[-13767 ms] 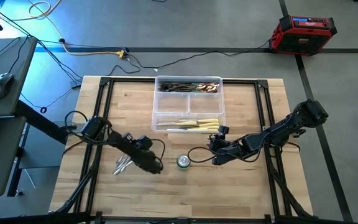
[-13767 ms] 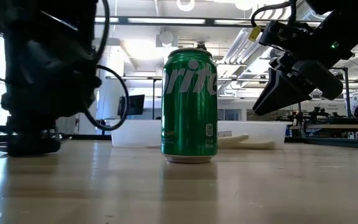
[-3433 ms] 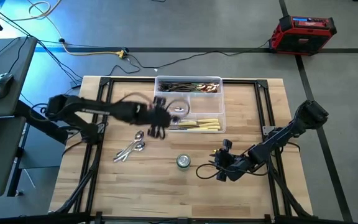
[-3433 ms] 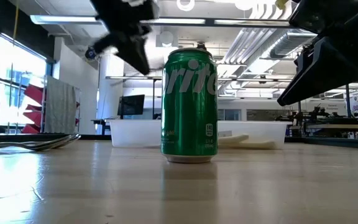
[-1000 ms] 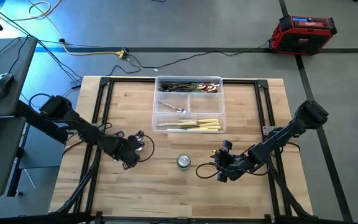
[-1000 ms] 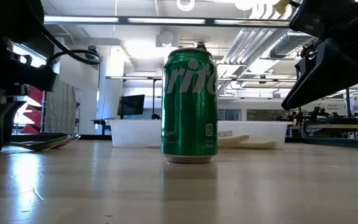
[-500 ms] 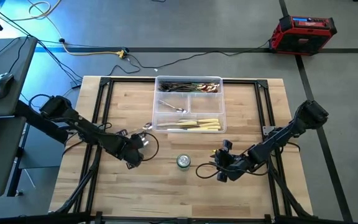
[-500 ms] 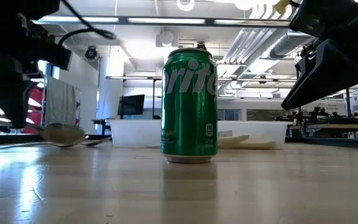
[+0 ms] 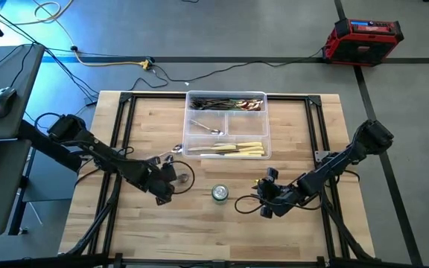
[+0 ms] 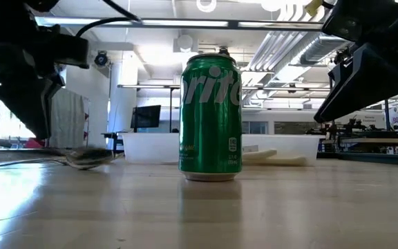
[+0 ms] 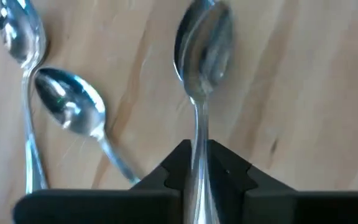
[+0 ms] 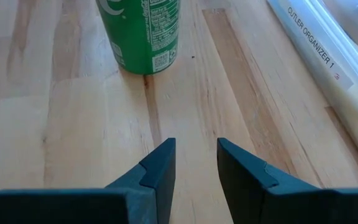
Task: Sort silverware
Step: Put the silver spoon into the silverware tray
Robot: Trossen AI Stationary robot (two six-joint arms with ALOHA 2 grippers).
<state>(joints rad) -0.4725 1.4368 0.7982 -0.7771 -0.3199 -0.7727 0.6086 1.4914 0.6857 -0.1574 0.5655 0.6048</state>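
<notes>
My left gripper (image 9: 167,174) stands at the table's left middle, shut on a shiny silver spoon (image 11: 202,43) whose bowl (image 9: 176,150) points toward the clear tray (image 9: 187,123). Two more spoons (image 11: 67,106) (image 11: 18,31) lie flat on the wood beside it. The tray holds dark forks and green-handled pieces (image 9: 226,103), one spoon (image 9: 205,128) and cream-handled knives (image 9: 233,149). My right gripper (image 12: 194,162) hangs open over bare wood, right of the green can (image 12: 145,31). My left gripper pinches the spoon's thin handle (image 11: 197,155) between its two fingers, which come steeply from above. The spoon runs along the fingers and sticks out ahead of them, bowl end first. The bowl (image 10: 88,158) sits low over the table; whether it is clear of the wood I cannot tell.
The green can (image 9: 220,193) stands upright between the two grippers, near the table's middle front. A black metal frame (image 9: 125,100) runs along the table's edges. A red case (image 9: 365,39) and cables lie on the floor beyond the far edge.
My left gripper has risen from the spoons on the table and shifted a little toward the right edge, bringing one spoon up with it. The spoon's bowl now shows beyond the gripper, toward the tray. The right arm has shifted across the table.
</notes>
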